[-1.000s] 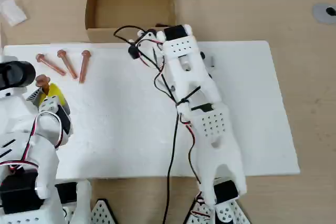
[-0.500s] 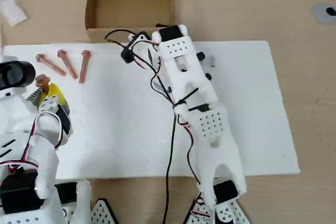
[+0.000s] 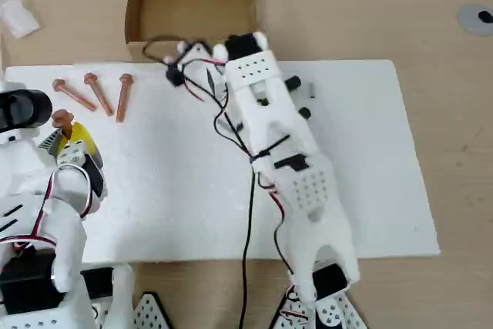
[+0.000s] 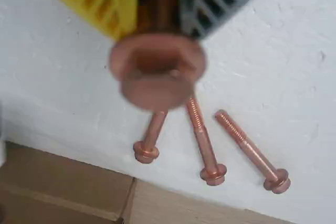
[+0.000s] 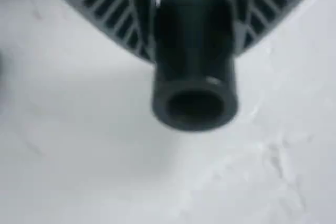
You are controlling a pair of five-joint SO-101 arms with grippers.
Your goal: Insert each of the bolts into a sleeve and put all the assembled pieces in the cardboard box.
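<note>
My left gripper [image 4: 157, 3], with one yellow and one grey finger, is shut on a copper bolt [image 4: 157, 72] whose head points at the camera. In the high view this bolt [image 3: 62, 119] stands at the left edge of the white foam sheet [image 3: 370, 159]. Three more copper bolts [image 3: 98, 92] lie side by side on the foam just beyond it, also seen as bolts [image 4: 205, 140] below the held one. My right gripper [image 5: 193, 45] is shut on a black sleeve [image 5: 194, 82] just above the foam. The right arm [image 3: 254, 75] ends near the cardboard box [image 3: 192, 9].
The open box stands on the wooden table at the foam's far edge. Small dark sleeves [image 3: 293, 82] lie on the foam beside the right arm. Loose black and red wires [image 3: 181, 67] hang at that arm's head.
The right arm's head has swung left along the foam's far edge, closer to the box front, with the sleeve in its gripper. The left arm and its bolt have stayed still.
</note>
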